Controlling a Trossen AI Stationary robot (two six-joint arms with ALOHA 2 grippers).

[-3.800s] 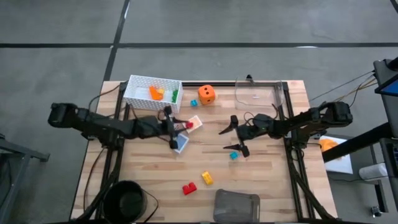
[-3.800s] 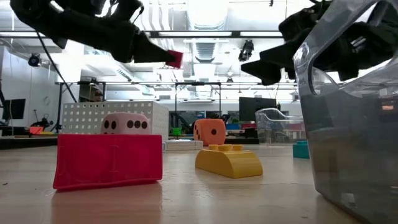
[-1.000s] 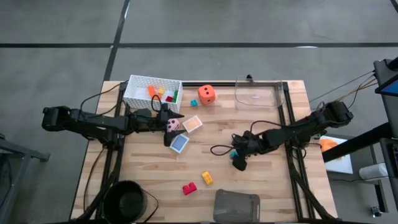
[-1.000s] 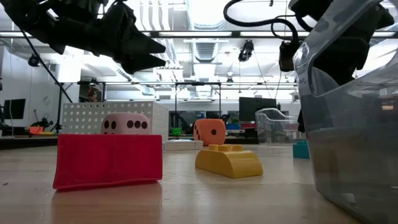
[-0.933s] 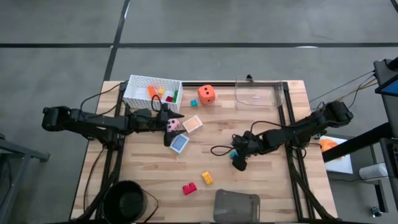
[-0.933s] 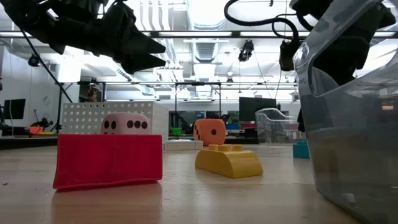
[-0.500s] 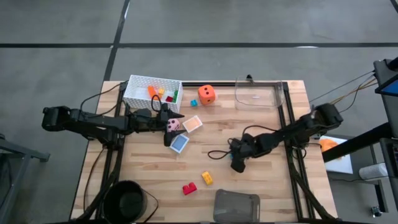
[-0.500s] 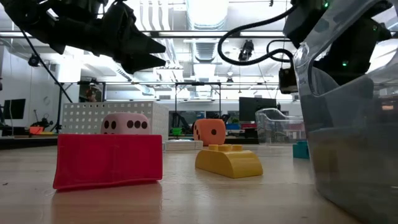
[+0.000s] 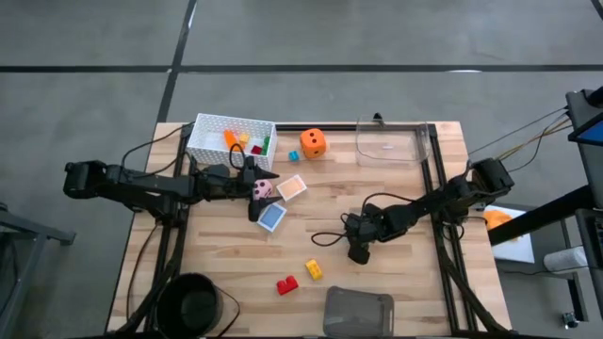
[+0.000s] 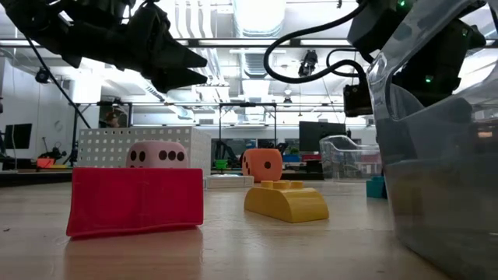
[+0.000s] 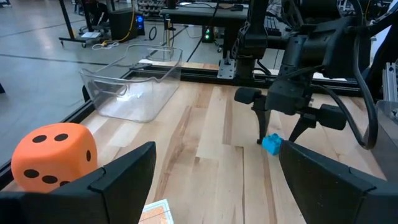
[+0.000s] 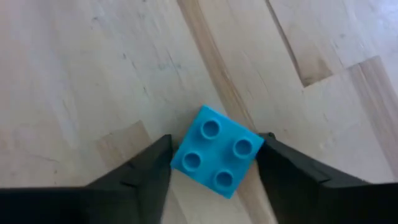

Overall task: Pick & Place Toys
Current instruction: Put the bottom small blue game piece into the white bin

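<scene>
Teal brick [image 12: 216, 151]: small square plastic piece, four round studs on top, glossy, sharp-cornered. It sits flat on the wooden table [image 9: 405, 282], right of centre, turned cornerwise to the plank seams.

Right gripper [image 12: 214, 163] is down over it, one dark finger on each side. In the right wrist view the finger tips look to be touching the brick's sides, or very near it (cannot tell whether they press yet). Jaws at a middling gap, brick between them, not lifted.

Step in hand, as I judge it: closing on the teal brick for the pick. Next move calls for a firm squeeze across the smooth flat sides, then a straight lift. Hard slick plastic held cornerwise could twist or pop out if the grip is off-centre.

Left gripper [image 9: 254, 196] waits near the pink die [image 9: 264, 189] and the blue card [image 9: 272, 217], fingers wide apart, holding nothing.

Farther out: white perforated basket [image 9: 209, 131] with a few bricks inside, orange die [image 9: 313, 143] with black dots, clear plastic bin [image 9: 362, 151], yellow brick [image 9: 314, 270] and red brick [image 9: 286, 284] near the front edge
</scene>
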